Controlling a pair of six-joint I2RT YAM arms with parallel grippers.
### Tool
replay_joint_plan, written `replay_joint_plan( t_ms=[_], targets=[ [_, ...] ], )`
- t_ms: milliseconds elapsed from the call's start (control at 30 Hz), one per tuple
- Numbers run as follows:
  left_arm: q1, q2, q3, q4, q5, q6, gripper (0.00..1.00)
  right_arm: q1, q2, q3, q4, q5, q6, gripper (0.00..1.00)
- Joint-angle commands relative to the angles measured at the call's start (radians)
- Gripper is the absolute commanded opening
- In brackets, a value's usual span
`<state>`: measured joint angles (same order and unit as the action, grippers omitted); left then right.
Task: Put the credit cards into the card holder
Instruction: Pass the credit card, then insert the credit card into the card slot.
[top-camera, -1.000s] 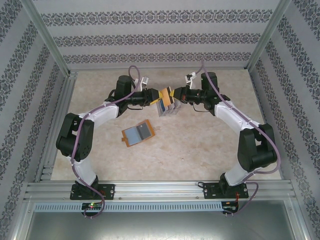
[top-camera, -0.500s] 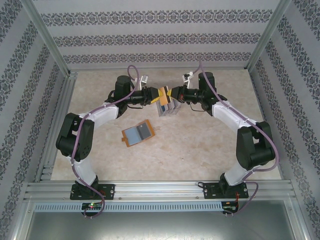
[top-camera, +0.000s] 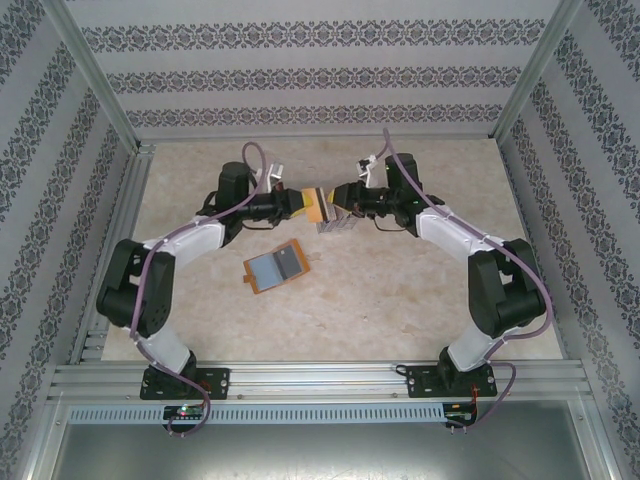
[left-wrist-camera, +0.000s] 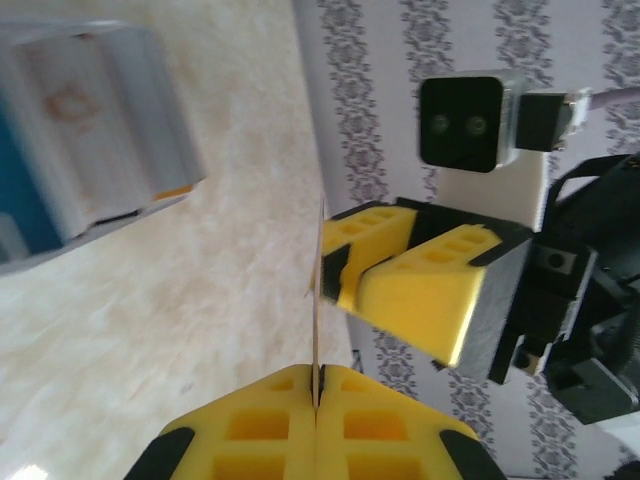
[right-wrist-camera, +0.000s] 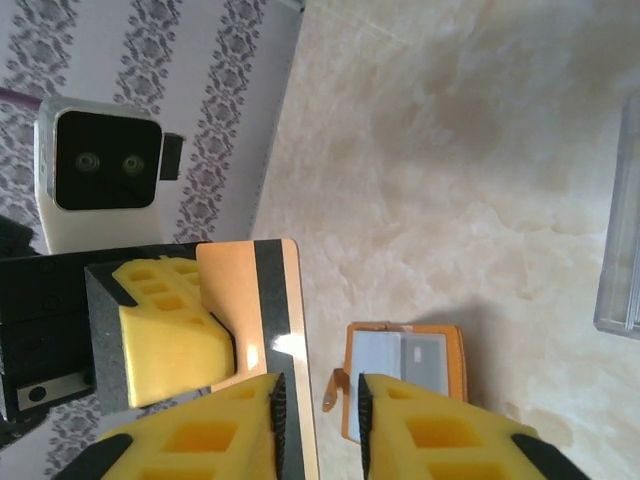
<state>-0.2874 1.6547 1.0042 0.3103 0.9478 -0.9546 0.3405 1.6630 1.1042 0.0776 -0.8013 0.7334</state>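
Overhead view: I see both arms bent inward over the far half of the beige marbled table (top-camera: 400, 290). The left gripper (top-camera: 309, 204) and right gripper (top-camera: 336, 198) are tip to tip. A thin orange-tan plastic credit card with a dark stripe (top-camera: 320, 205) is held off the table between them.
Left wrist view: this gives me the credit card (left-wrist-camera: 318, 300) edge-on, a bare line rising out of the left gripper (left-wrist-camera: 317, 388). The right gripper (left-wrist-camera: 385, 268) faces it with its camera above.
Right wrist view: this gives me the card's broad face (right-wrist-camera: 262, 310), with the stripe running along it. The left gripper's yellow finger (right-wrist-camera: 165, 335) is at its side.
Left arm pose: elbow out to the left, forearm running toward the middle.
Right arm pose: mirrored, elbow out to the right.
Left gripper state: clamped on the credit card, pads pressed to both faces.
Right gripper state: the right gripper (right-wrist-camera: 320, 400) has its jaws parted. The card lies against one finger and the other stands clear of it.
Card holder: a flat orange-tan leather-like card holder (top-camera: 275, 267) lies open on the table, nearer the bases. Its pale bluish-clear pockets face up (right-wrist-camera: 405, 372), well apart from both grippers.
Clear box: a clear plastic box (top-camera: 338, 226) stands near the grippers, and a blue card (left-wrist-camera: 22, 190) shows inside it.
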Motion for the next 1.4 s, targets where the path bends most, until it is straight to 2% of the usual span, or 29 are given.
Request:
replay_joint_plan(
  t_ms=[0,167,300,567,800,1100,1367],
  targets=[
    [0.048,-0.113,-0.078,-0.227,-0.054,0.131,0.00,0.057,0.030,-0.024,-0.043,0.053,-0.062,0.30],
    [0.098,-0.249,-0.187,-0.469,-0.128,0.229,0.00,0.164,0.090,-0.022,-0.081,0.110,-0.103,0.30],
    [0.099,-0.281,-0.242,-0.529,-0.162,0.240,0.00,0.239,0.168,-0.012,-0.056,0.126,-0.089,0.30],
    [0.118,-0.300,-0.390,-0.362,-0.202,0.134,0.00,0.297,0.247,-0.001,-0.008,0.181,-0.064,0.29],
    [0.149,-0.240,-0.419,-0.288,-0.180,0.132,0.00,0.300,0.297,0.015,-0.012,0.185,-0.070,0.29],
    [0.149,-0.217,-0.418,-0.251,-0.196,0.142,0.00,0.293,0.341,0.019,-0.027,0.200,-0.074,0.29],
    [0.149,-0.134,-0.430,-0.179,-0.178,0.160,0.00,0.293,0.343,0.004,-0.021,0.202,-0.069,0.29]
  ],
)
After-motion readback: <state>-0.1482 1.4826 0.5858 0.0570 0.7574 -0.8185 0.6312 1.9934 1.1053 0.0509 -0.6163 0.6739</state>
